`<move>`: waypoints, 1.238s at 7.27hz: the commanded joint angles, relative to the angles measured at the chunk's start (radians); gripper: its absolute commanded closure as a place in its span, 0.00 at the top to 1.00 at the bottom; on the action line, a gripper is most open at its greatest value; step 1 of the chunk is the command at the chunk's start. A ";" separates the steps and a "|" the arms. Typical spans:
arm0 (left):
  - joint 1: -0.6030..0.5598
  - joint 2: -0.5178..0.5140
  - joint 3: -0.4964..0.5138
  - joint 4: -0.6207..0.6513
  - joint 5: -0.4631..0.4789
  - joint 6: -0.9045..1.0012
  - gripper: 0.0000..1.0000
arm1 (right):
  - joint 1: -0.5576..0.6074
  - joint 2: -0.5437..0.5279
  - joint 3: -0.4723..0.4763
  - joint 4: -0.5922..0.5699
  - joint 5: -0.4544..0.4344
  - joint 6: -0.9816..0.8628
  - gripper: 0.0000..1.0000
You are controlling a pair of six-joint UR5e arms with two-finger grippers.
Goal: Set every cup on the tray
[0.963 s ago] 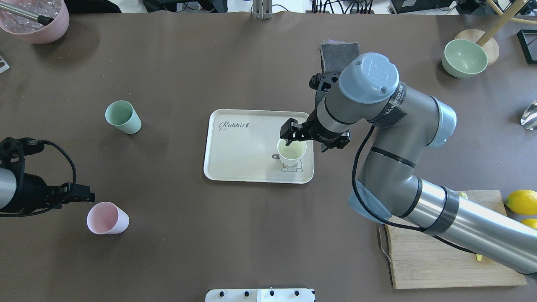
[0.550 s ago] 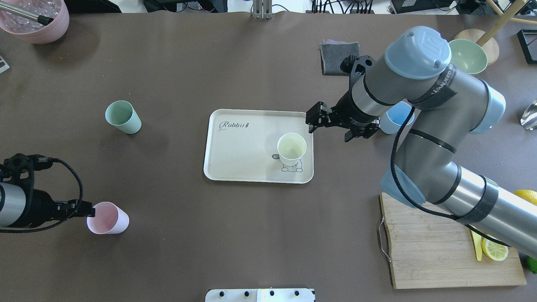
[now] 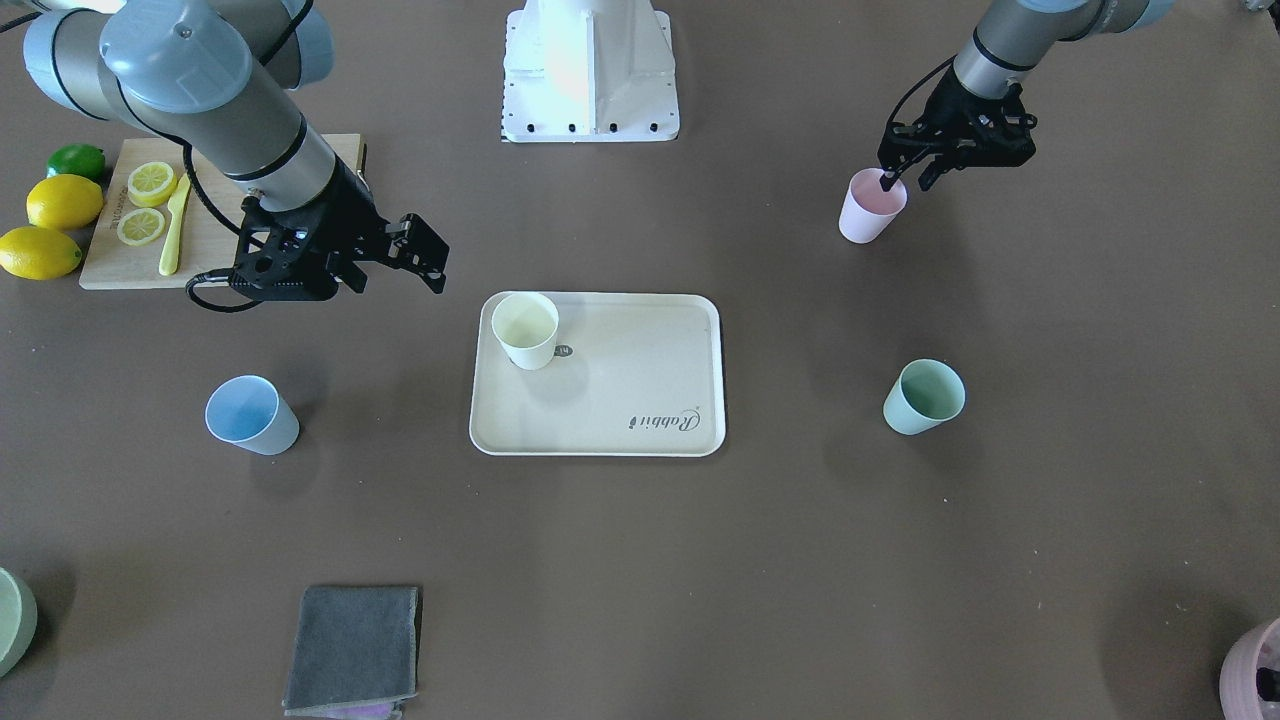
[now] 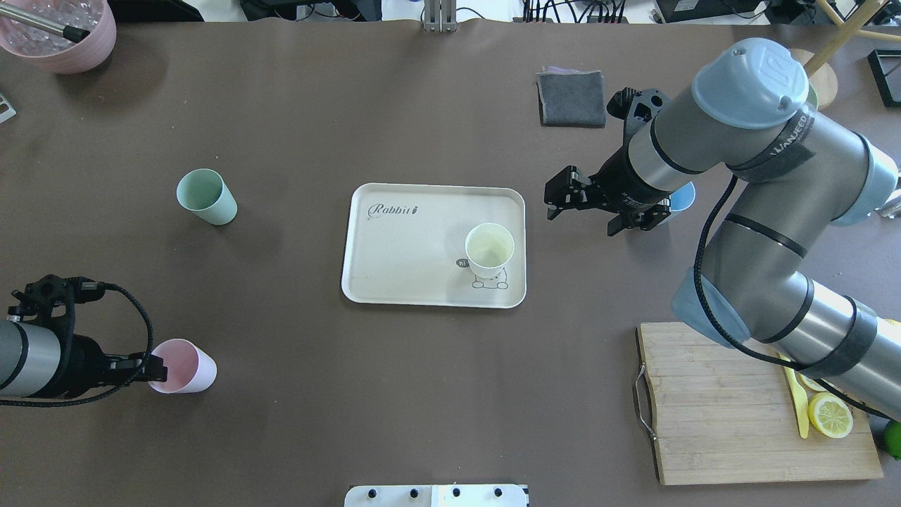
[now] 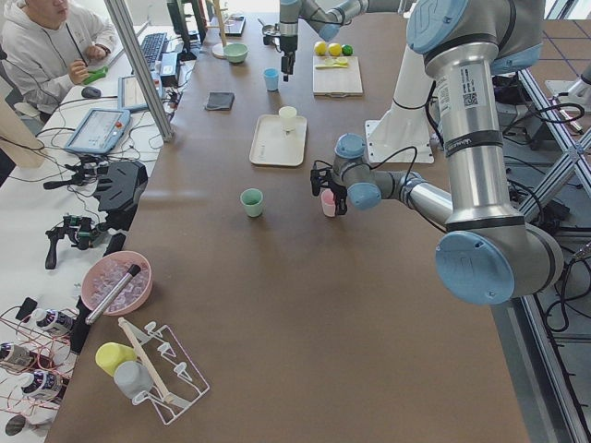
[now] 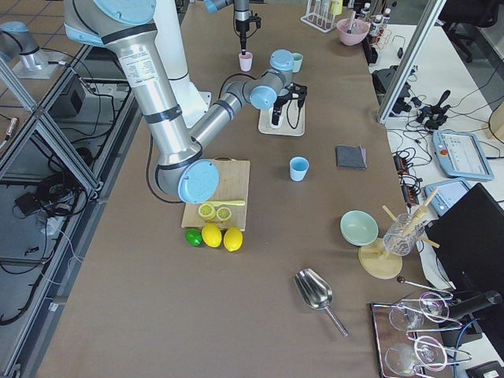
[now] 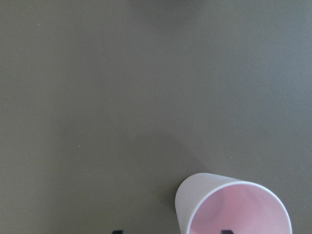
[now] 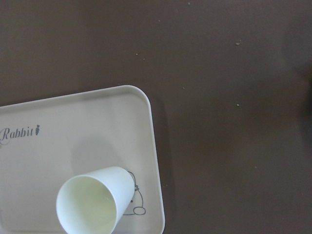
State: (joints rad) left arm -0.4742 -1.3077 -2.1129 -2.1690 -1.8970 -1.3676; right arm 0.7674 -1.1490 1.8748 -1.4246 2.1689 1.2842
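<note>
The cream tray lies mid-table with the pale yellow cup upright on its bear drawing; both also show in the right wrist view. My right gripper is open and empty, just right of the tray. The light blue cup stands beyond it, mostly hidden by the arm in the overhead view. My left gripper is open and straddles the pink cup's near wall, one fingertip inside the cup. The mint green cup stands alone at the left.
A bamboo cutting board with lemon slices and a knife lies under my right arm. A grey cloth lies behind the tray. A mauve pot stands at the far left corner. Whole lemons lie beside the board.
My right gripper has left the yellow cup on the tray and moved right, toward the blue cup. My left gripper has moved forward until its fingers straddle the pink cup's rim.
</note>
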 commanded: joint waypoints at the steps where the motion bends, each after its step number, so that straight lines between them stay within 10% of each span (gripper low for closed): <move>1: 0.006 -0.004 0.001 0.000 0.004 -0.001 0.00 | 0.003 -0.011 0.001 -0.001 0.000 0.000 1.00; 5: -0.113 -0.098 0.001 0.026 -0.093 0.007 0.00 | 0.009 -0.018 0.000 -0.002 -0.003 0.000 1.00; 9: -0.187 -0.625 0.158 0.410 -0.103 0.028 0.00 | 0.041 -0.055 -0.011 -0.004 -0.015 -0.022 1.00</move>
State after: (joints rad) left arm -0.6537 -1.7665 -2.0155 -1.8800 -2.0054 -1.3402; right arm 0.7900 -1.1906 1.8729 -1.4278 2.1555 1.2783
